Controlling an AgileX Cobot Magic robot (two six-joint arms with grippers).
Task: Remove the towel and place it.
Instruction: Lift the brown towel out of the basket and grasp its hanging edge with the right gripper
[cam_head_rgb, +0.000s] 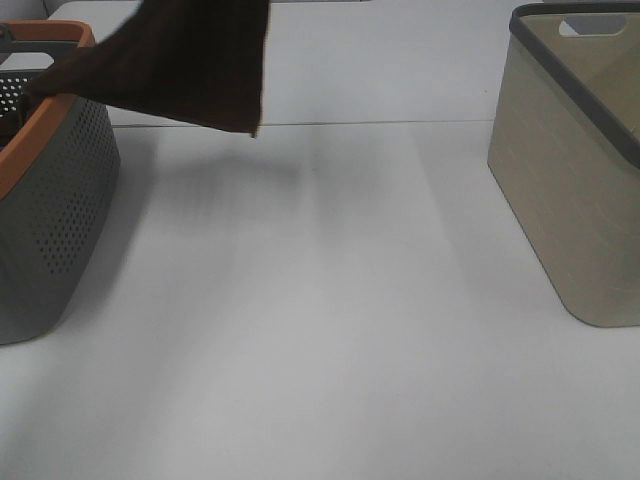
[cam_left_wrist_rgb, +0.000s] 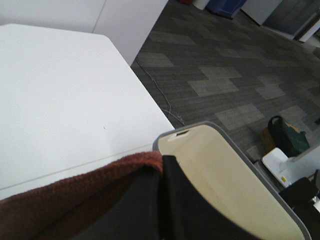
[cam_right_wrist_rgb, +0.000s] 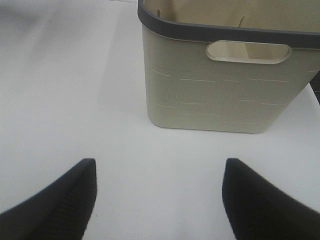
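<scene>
The dark brown towel (cam_head_rgb: 190, 60) hangs in the air at the top left of the exterior view, its lower corner free and its left end over the grey basket (cam_head_rgb: 60, 220). In the left wrist view my left gripper (cam_left_wrist_rgb: 162, 162) is shut on the towel (cam_left_wrist_rgb: 75, 195), whose folded edge bunches against the black fingers. The gripper itself lies above the exterior view's frame. My right gripper (cam_right_wrist_rgb: 160, 165) is open with nothing between its fingertips; it hovers over the white table, facing the beige basket (cam_right_wrist_rgb: 220, 95).
The perforated grey basket with an orange rim stands at the table's left edge. The beige basket (cam_head_rgb: 570, 200) with a dark grey rim stands at the right. White table (cam_head_rgb: 320, 320) stretches between them. Carpeted floor lies beyond the table's edge (cam_left_wrist_rgb: 150, 100).
</scene>
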